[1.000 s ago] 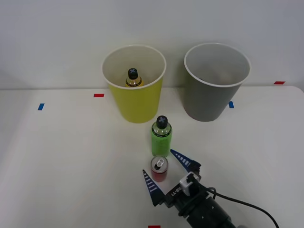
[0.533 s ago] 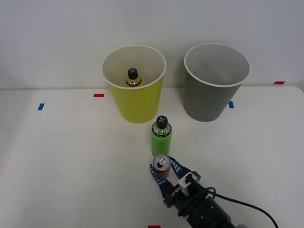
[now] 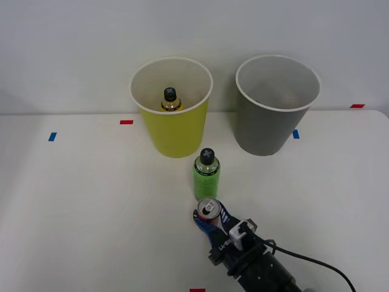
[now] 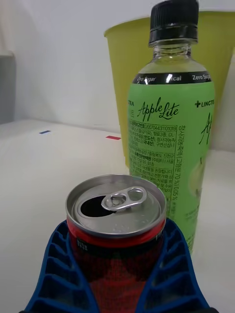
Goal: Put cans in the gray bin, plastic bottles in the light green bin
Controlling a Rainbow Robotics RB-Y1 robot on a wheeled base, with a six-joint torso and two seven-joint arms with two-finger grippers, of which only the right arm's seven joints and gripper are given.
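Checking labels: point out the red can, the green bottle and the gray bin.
red can (image 4: 115, 211), right wrist view, silver top.
green bottle (image 3: 206, 178), front view, label.
gray bin (image 3: 261, 131), front view, outer wall.

Hidden behind the lime bin's wall (image 3: 176, 131): body of the amber black-capped bottle (image 3: 171, 100). Cut by the frame edge: green bottle's label (image 4: 171, 146). Covered by blue ribbed fingers (image 4: 63, 274): red can's lower sides (image 4: 115, 259).

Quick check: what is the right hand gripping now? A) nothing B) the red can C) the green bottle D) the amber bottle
B: the right hand has its blue fingers pressed on both sides of the red can, with the green bottle standing free behind it.
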